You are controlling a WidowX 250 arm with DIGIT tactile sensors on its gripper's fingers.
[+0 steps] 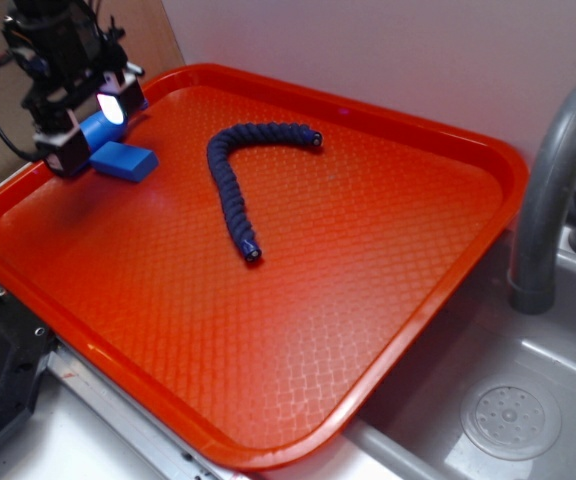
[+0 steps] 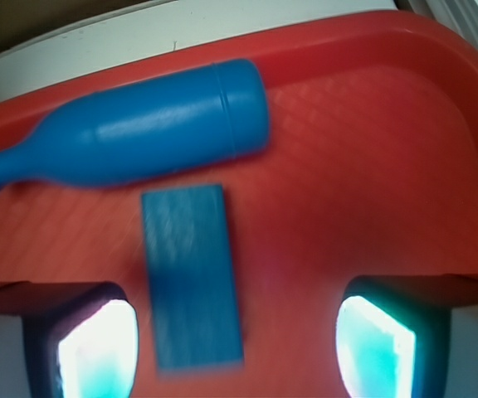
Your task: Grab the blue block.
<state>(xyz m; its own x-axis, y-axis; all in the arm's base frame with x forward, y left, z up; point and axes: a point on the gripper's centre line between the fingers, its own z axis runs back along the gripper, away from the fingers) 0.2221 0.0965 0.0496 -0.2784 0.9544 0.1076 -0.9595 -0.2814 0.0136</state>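
Block colour was mid-blue: the blue block (image 2: 192, 276) lay flat on the red tray (image 1: 368, 300), a matte slab just beside the blue bottle toy (image 2: 131, 137). I saw the gripper (image 2: 235, 348) spread above it; wrist edges were blurred, its fingers (image 2: 98, 352) cropped

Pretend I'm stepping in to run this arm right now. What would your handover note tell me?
Gripper: open, empty, hovering low over the orange tray's far left corner.
Blue block: flat on the tray, nearer one finger than the other, not centred between them.
Blue bottle-shaped toy: lying just beyond the block; leave it.
Navy rope: mid-tray, out of the way.
Done: approach only.
Left: centre over the block, lower, close, lift.
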